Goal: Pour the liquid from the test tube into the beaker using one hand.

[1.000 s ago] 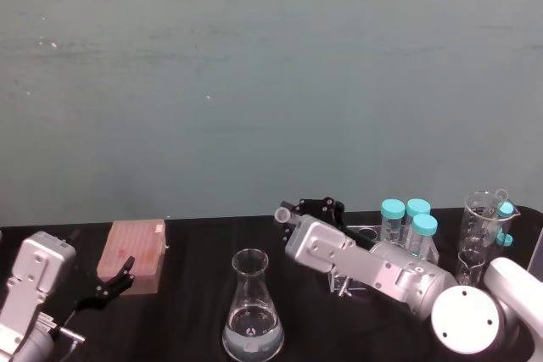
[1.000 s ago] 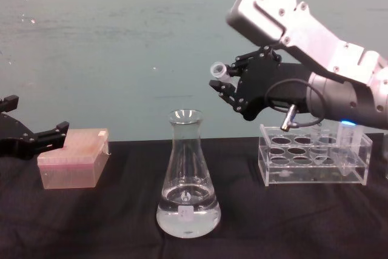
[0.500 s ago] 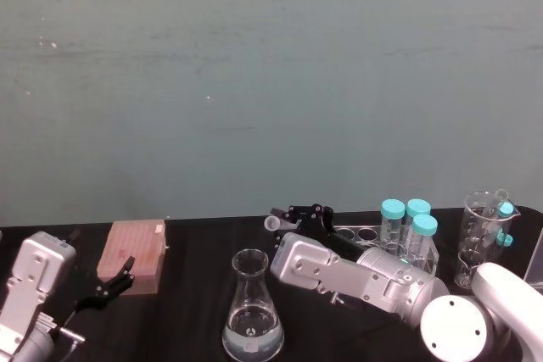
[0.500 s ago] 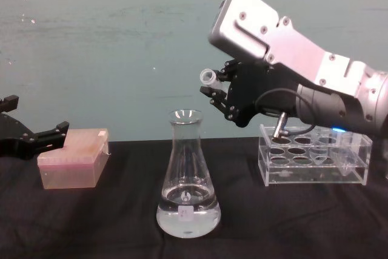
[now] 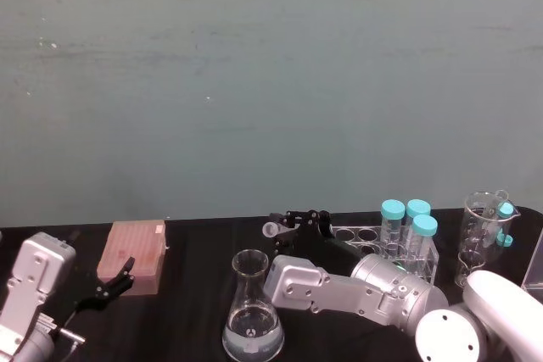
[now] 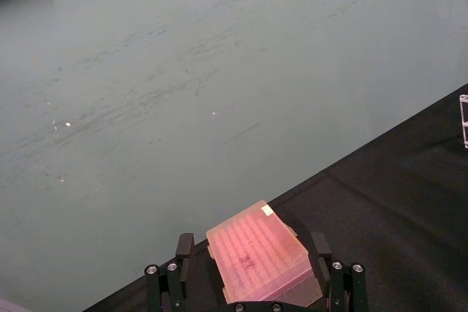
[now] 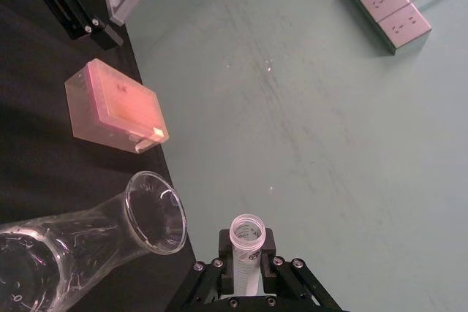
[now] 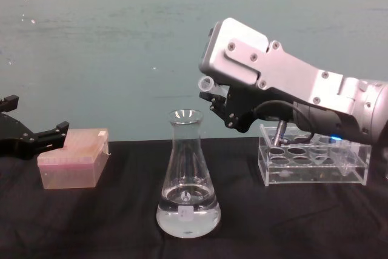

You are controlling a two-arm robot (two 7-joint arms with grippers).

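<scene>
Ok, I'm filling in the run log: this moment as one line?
stage: pre-pour | right gripper: shut on test tube, above and right of beaker mouth | left gripper: open, parked by pink box

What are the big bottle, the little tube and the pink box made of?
The beaker looks like glass: clear, shiny, bright glints. The tube is clear but slightly cloudy, probably plastic. The box is pink, half see-through, dull: likely plastic.

The beaker (image 8: 188, 180) stands between the box (image 8: 73, 157), left, and the rack (image 8: 314, 162), right; the test tube (image 7: 244, 246) hangs above, slightly right.
</scene>
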